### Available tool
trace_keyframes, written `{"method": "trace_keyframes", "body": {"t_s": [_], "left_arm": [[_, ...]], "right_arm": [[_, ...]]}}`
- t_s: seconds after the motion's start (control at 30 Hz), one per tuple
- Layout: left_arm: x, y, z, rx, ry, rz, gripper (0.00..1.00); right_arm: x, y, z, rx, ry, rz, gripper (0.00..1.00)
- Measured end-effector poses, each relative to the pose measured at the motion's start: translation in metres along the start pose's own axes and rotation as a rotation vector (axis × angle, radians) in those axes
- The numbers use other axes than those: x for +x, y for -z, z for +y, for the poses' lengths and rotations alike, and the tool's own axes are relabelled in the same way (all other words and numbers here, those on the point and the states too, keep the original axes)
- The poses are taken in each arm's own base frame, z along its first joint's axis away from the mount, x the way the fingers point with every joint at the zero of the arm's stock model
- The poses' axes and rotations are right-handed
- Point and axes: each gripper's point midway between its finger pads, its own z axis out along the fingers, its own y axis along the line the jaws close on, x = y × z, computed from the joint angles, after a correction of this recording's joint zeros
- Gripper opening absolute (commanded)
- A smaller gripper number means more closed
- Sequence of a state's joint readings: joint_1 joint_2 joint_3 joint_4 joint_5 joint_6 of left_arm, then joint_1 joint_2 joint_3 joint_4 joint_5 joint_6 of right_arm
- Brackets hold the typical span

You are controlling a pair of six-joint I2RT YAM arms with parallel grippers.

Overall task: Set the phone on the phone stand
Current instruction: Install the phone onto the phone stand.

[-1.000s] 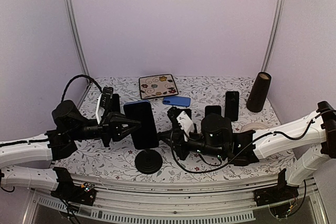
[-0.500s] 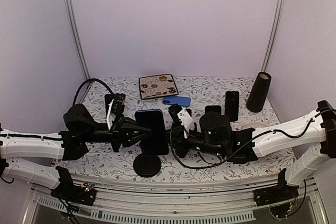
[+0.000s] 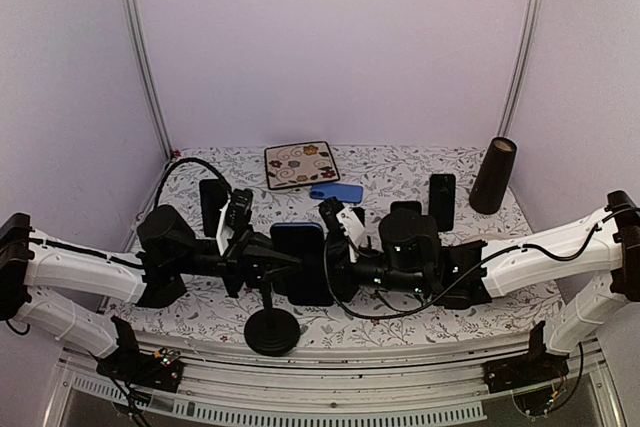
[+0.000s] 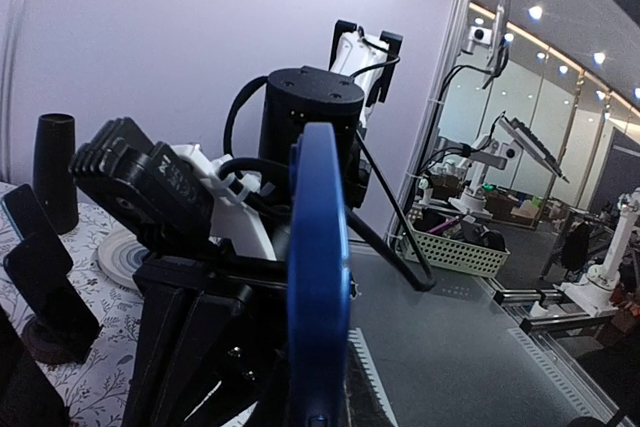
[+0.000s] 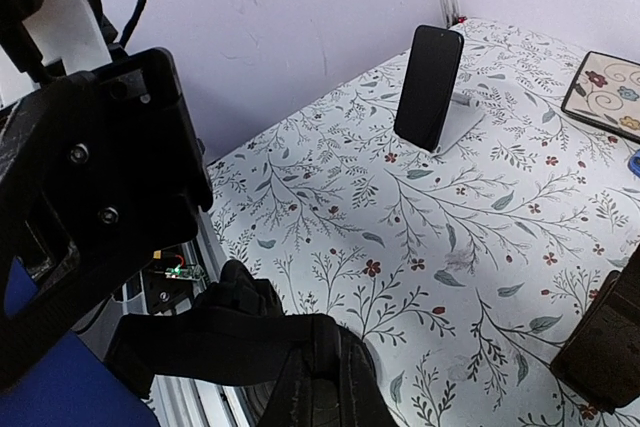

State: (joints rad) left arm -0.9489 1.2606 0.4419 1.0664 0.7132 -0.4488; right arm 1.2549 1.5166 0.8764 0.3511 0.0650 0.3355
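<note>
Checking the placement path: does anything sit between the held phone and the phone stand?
Nothing visible does. The left claw holds the phone upright, close over the phone stand, whose round base hangs in the air. The right claw crowds the phone's right edge, not the gap below.

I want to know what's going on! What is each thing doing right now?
left gripper: shut on the held phone
held phone: upright, gripped
phone stand: upright, held in the air
right gripper: beside held phone, gripping the phone stand
far blue phone: lying flat
black tube: standing upright
</note>
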Motion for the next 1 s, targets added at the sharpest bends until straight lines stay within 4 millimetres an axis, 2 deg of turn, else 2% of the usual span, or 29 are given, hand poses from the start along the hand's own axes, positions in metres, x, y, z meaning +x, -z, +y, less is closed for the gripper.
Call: {"method": "trace_keyframes", "body": {"t_s": [0.4, 1.0], "left_arm": [[0.002, -0.003, -0.004, 0.057, -0.046, -0.025, 0.0], [0.015, 0.003, -0.002, 0.055, -0.021, -0.049, 0.0]], "right_arm": [[0.001, 0.002, 0.007, -0.048, -0.013, 0.019, 0.02], [0.001, 0.002, 0.012, -0.06, 0.001, 0.013, 0.02]]}}
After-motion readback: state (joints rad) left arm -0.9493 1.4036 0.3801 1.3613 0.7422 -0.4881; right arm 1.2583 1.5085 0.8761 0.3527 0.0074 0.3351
